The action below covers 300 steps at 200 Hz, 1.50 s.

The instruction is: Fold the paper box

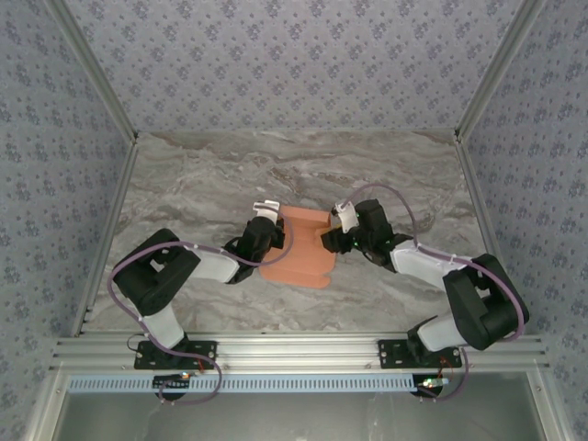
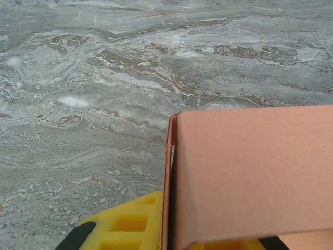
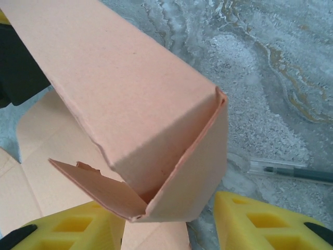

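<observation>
The grey-veined marble bench (image 1: 184,184) carries the salmon-orange thin-card paper box (image 1: 299,241), with bare stone on every side of the box and one arm reaching in at each end. Part of the box is raised into a hollow sleeve, and a flat sheet with rounded tabs lies on the bench on its near side. At the box's left edge the left pincer (image 2: 169,237) is narrowed to a slit, the upright card wall nipped between its yellow fingers (image 2: 130,224), so it serves as the anchor. At the box's right end the right pincer (image 3: 171,229) stands about half apart, straddling the sleeve's open corner without pinching it. The step in hand looks like closing that end: the small end flap (image 3: 99,187) juts out below the sleeve and needs turning inward. Doing it well means a firm left grip so the sleeve does not twist. The right fingers should press the flap along its crease, not across the panel, which probably dents easily. A clear-barrelled pen (image 3: 291,172) lies near the box's open end, and the push should stay off it.
</observation>
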Each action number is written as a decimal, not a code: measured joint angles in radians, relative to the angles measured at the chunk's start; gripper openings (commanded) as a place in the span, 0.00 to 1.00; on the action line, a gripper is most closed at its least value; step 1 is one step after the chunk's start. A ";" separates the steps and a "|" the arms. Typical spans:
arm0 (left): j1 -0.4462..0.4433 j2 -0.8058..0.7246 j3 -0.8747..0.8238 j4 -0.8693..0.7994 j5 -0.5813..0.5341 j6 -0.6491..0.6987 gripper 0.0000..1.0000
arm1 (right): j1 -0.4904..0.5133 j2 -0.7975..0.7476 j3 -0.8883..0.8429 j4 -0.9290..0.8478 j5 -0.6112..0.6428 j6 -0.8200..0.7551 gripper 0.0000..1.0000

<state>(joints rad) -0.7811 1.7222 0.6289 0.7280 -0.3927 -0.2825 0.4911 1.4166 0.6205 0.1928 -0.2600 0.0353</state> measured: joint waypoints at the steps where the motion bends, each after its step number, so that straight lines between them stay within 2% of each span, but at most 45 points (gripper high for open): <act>1: 0.000 0.000 0.000 0.000 0.000 0.000 0.13 | 0.001 0.000 0.000 0.000 0.003 0.000 0.49; 69: 0.000 0.000 0.000 0.000 0.003 0.000 0.13 | 0.052 0.000 0.007 0.030 0.145 -0.018 0.49; 106: 0.000 0.000 0.000 0.000 0.003 0.000 0.13 | 0.079 0.008 0.010 0.053 0.216 -0.021 0.43; 154: 0.000 0.000 0.000 0.000 0.003 0.000 0.13 | 0.144 0.051 0.020 0.093 0.381 0.014 0.35; 221: 0.000 0.000 0.000 0.001 0.003 0.000 0.13 | 0.225 0.140 0.098 0.079 0.697 0.185 0.24; 256: 0.000 0.000 0.000 0.000 0.013 0.000 0.13 | 0.268 0.186 0.134 0.037 0.835 0.274 0.18; 300: 0.000 0.000 0.000 -0.001 0.019 0.000 0.13 | 0.317 0.238 0.172 -0.007 0.982 0.385 0.14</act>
<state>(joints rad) -0.7811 1.7222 0.6289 0.7273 -0.3740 -0.2829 0.8085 1.6543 0.7921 0.1860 0.7223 0.4206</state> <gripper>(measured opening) 0.134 0.152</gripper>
